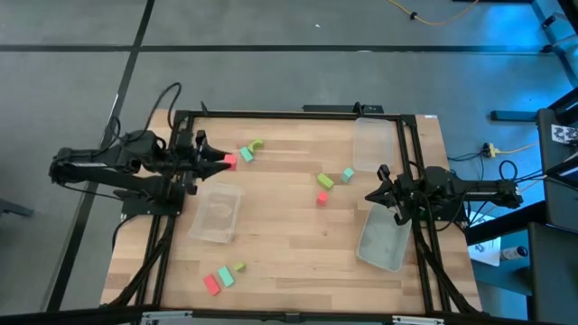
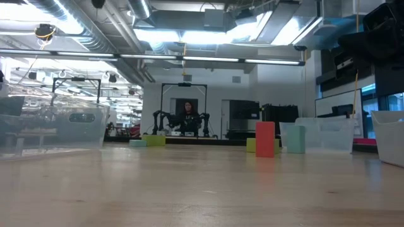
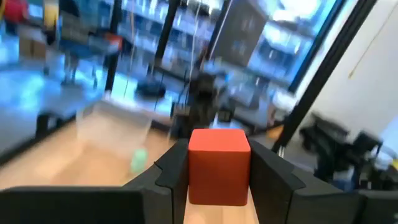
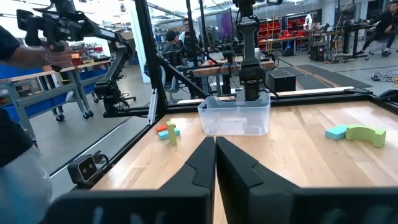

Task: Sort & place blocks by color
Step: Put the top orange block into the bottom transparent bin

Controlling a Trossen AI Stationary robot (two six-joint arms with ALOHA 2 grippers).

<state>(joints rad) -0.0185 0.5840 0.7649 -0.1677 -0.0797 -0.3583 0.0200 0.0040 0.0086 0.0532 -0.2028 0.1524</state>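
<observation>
My left gripper (image 1: pixel 223 161) is over the table's far left part, shut on a red block (image 3: pixel 219 165). A teal block (image 1: pixel 246 154) and a yellow-green arch (image 1: pixel 256 144) lie just beyond it. A yellow-green block (image 1: pixel 324 181), a teal one (image 1: pixel 348 173) and a red one (image 1: pixel 321 198) stand mid-table. A red (image 1: pixel 212 284), a teal (image 1: pixel 225 278) and a yellow-green block (image 1: pixel 238 268) sit near the near edge. My right gripper (image 1: pixel 370 196) is shut and holds nothing, right of the middle blocks. My left gripper pinches the red block by two opposite side faces (image 3: pixel 193 168), one finger (image 3: pixel 171 171) on each side. The fingers reach level from the table's left. The block sits upright between their free ends, its top face showing; bare wood shows under it.
Two clear plastic trays and a grey one lie on the wood: one (image 1: pixel 215 212) just near-side of my left gripper, one (image 1: pixel 376 144) at the far right, the grey one (image 1: pixel 382 239) at the near right beside my right arm. A black frame (image 1: pixel 271 114) rims the table. People stand beyond the table.
</observation>
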